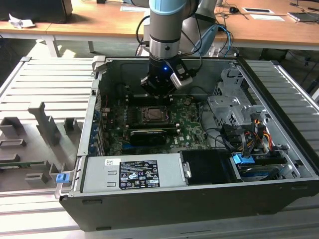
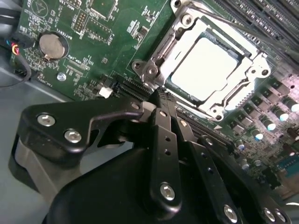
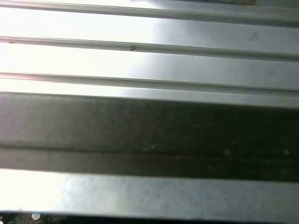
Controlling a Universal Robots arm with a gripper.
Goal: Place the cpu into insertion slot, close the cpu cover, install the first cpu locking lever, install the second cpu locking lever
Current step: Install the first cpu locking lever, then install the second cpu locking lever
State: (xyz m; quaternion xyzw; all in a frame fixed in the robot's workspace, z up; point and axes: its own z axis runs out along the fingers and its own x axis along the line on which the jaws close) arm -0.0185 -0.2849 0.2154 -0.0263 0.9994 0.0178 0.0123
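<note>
The cpu (image 2: 209,70) already sits in the insertion slot (image 2: 187,44) with the cpu cover (image 2: 254,77) folded flat around it, so my guess is the work has reached the locking levers — one thin lever (image 2: 224,25) shows along the socket's far edge. The gripper (image 2: 161,95) hangs just beside the socket's near corner, its fingers (image 2: 164,126) pressed together and holding nothing. From here it looks like a careful job: a narrow wire lever to catch and tuck under its hook without scraping the green board (image 1: 187,127) inside the open computer case (image 1: 199,199).
</note>
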